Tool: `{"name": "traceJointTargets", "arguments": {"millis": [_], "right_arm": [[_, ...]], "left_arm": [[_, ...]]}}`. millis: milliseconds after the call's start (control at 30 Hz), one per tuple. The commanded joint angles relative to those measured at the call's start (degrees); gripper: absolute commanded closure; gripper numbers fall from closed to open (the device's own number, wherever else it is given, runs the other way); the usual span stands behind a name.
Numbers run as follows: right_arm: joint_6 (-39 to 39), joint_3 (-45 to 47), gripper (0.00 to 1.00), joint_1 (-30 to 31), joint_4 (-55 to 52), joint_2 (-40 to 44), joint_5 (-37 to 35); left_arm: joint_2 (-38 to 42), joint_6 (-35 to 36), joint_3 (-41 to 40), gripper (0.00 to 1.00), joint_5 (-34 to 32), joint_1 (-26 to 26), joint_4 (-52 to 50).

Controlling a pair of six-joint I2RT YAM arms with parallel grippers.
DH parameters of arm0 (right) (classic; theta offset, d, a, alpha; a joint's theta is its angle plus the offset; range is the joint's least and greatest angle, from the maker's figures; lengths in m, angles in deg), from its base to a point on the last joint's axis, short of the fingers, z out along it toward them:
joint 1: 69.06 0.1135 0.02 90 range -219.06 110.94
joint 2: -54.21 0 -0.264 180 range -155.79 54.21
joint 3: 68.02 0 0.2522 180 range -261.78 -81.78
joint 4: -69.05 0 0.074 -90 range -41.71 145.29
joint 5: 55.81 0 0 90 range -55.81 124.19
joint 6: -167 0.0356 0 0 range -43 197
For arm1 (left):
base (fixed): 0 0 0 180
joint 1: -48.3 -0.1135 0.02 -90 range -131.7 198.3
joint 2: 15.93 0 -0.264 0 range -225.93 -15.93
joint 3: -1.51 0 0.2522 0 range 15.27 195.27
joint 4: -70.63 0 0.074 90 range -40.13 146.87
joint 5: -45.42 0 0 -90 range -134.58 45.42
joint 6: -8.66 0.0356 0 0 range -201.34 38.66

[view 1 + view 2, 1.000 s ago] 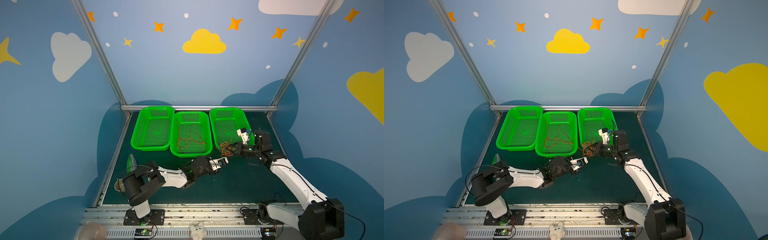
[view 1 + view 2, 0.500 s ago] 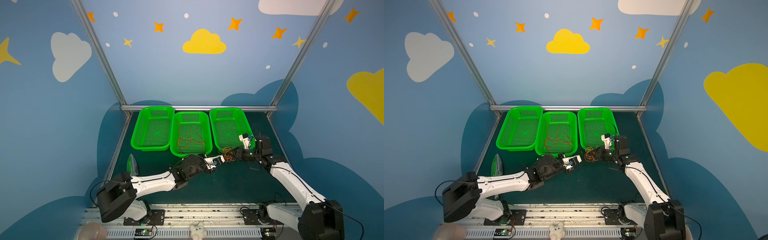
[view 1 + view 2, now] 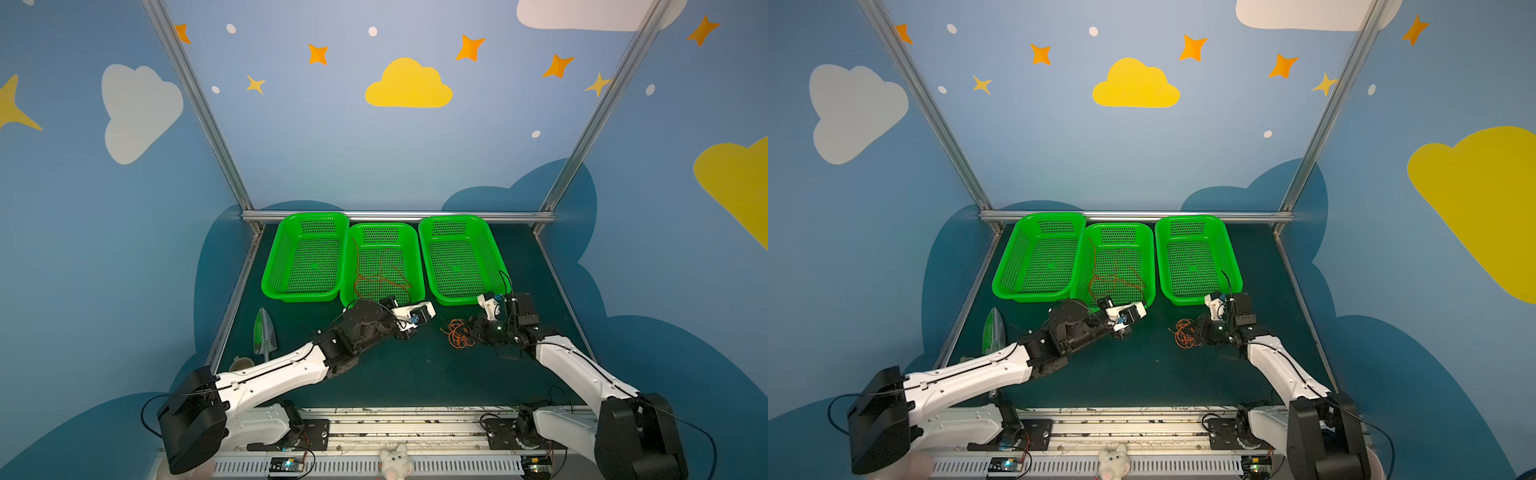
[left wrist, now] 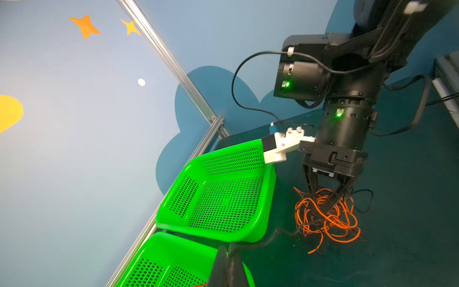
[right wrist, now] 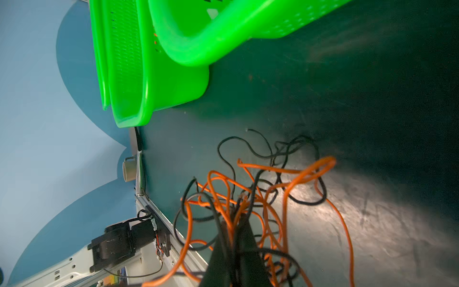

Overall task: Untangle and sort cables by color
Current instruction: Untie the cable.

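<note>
Tangle (image 3: 459,334) of orange and black cables sits on the desk (image 3: 415,374), just in front of the right basket (image 3: 492,259), not in any basket. Right pincer (image 4: 323,211) reaches into it from the right, low and nearly level, jaws clenched, tips buried in the loops. The right wrist view shows orange and black strands bunched right at the tips, so it reads as gripping the tangle itself.

Left pincer (image 4: 227,248) is clenched too. It sits to the robot's left of the tangle, in front of the middle basket (image 3: 382,226), low over the desk and apart from the pile. In the left wrist view a blurred dark strand (image 4: 275,233) leaves its tips and runs to the tangle. Looks like a black cable pinched there; fairly sure, not certain.

Key relation: the strand's long axis runs across the desk, roughly along the baskets' front rims, from the left pincer to the pile at the right pincer. Right arm is nearer, on the pile, so it is the anchor; left arm is the puller.

Judgement: freeing the strand calls for the left pincer to move toward the robot's left, away from the pile, while the right holds. Risk: orange loops drag along with it.

Red cables (image 3: 380,278) lie in the middle basket. Left basket (image 3: 307,216) and right basket look empty.
</note>
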Motion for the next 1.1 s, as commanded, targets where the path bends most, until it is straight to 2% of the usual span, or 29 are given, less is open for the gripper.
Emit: {"name": "traceJointTargets", "arguments": {"millis": [0, 233, 467, 567, 833, 967, 1067], "right_arm": [[-1.90, -0.06, 0.89, 0.49, 0.03, -1.50, -2.23], [-3.09, -0.78, 0.62, 1.12, -2.00, -2.92, -4.28], [-4.52, -0.88, 0.43, 2.90, -4.16, 2.96, -9.49], [-5.37, -0.86, 0.40, 2.98, -4.57, 6.71, -11.13], [-17.81, 1.39, 0.38, 8.44, 6.15, 15.02, -3.02], [-17.76, 4.35, 0.39, 10.60, 12.48, 14.88, -0.44], [-17.89, 4.51, 0.39, 11.72, 12.41, 12.71, -0.44]], "left_arm": [[0.62, 0.10, 1.90, 0.97, 3.29, -0.05, -1.90], [0.62, 0.05, 3.88, 0.97, 5.35, 0.31, -3.00], [-0.71, 0.99, 6.85, 0.97, 6.20, 0.39, -3.70], [-1.21, 1.50, 8.07, 0.97, 6.40, 0.26, -3.76], [-1.72, 2.54, 10.55, 0.97, 7.60, 0.27, -4.25], [-1.46, 3.52, 11.20, 0.97, 7.69, 0.27, -4.80], [-1.32, 3.95, 11.81, 0.97, 7.86, 0.34, -5.11]]}}
